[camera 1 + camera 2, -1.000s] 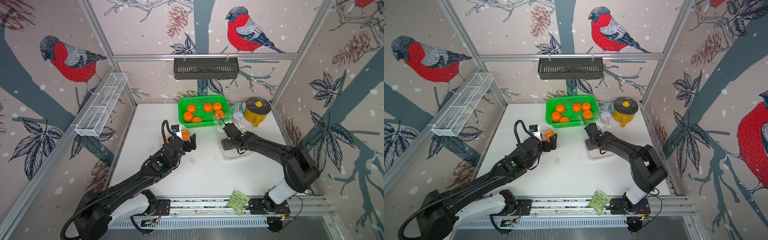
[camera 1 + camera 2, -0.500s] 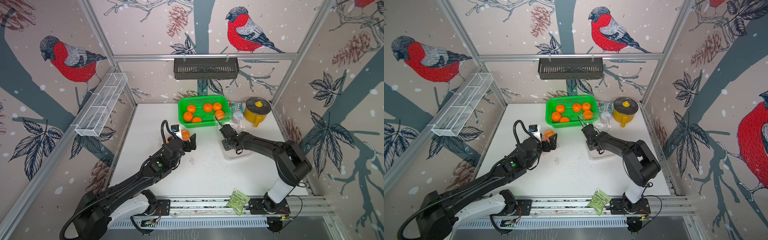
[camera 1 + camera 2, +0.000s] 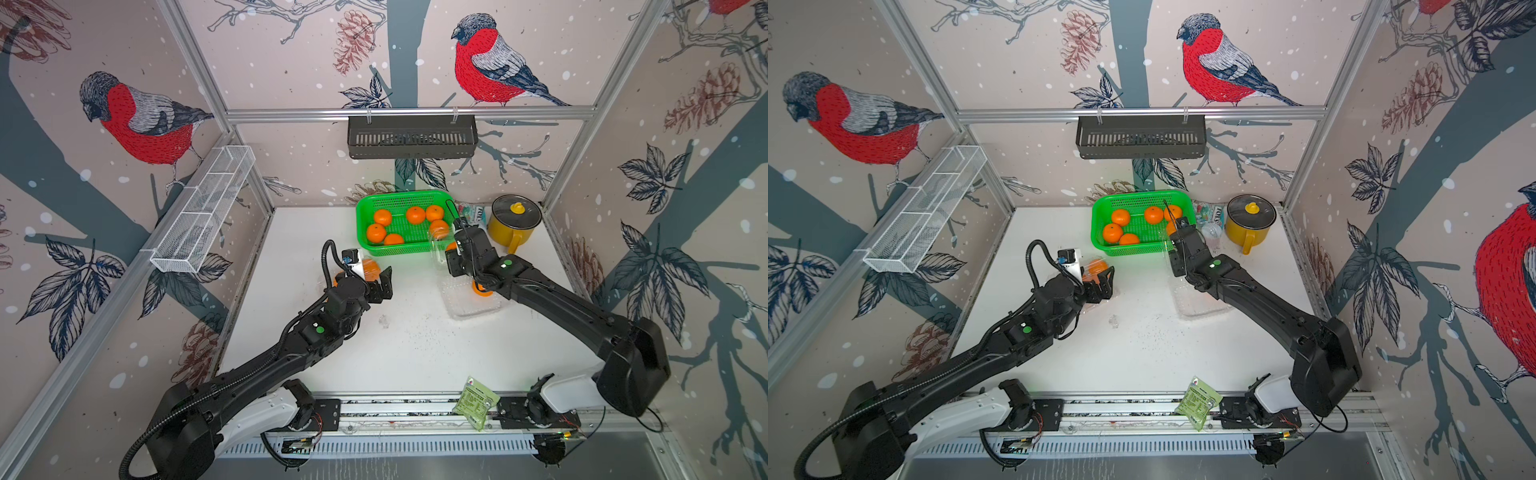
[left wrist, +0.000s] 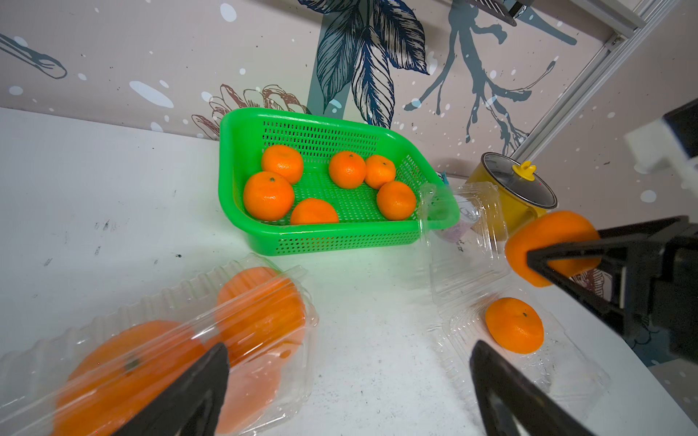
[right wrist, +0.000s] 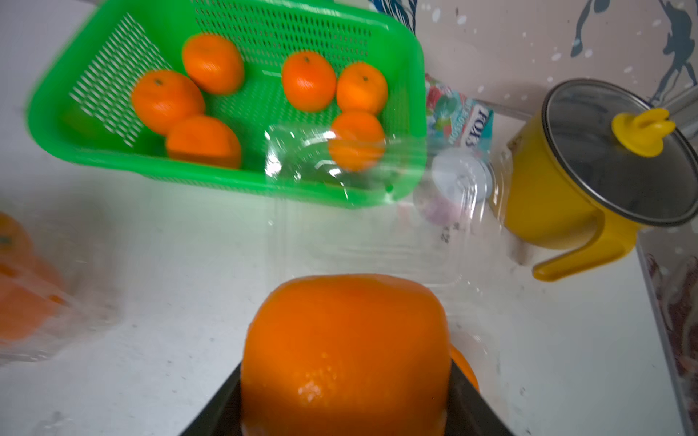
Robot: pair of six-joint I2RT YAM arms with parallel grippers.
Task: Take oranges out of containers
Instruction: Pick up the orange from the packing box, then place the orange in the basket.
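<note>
Both top views look down from high at 6 o'clock, facing 12, sharing the whole table (image 3: 415, 353). My left wrist camera sits low, facing 1 o'clock at the green basket (image 4: 340, 238); my right, close behind an orange (image 5: 345, 351), shares that basket.

Each small round mandarin (image 4: 268, 195) is being seen in glossy bright orange, and the perforated plastic basket (image 4: 234, 170) in vivid green. The clear ribbed plastic clamshell box (image 4: 245, 313) is being tinted orange by its fruit. The yellow round lidded pot (image 3: 503, 235) is being backed by beige wallpaper (image 3: 291, 62) printed with red-breasted grey birds (image 3: 137, 120).
</note>
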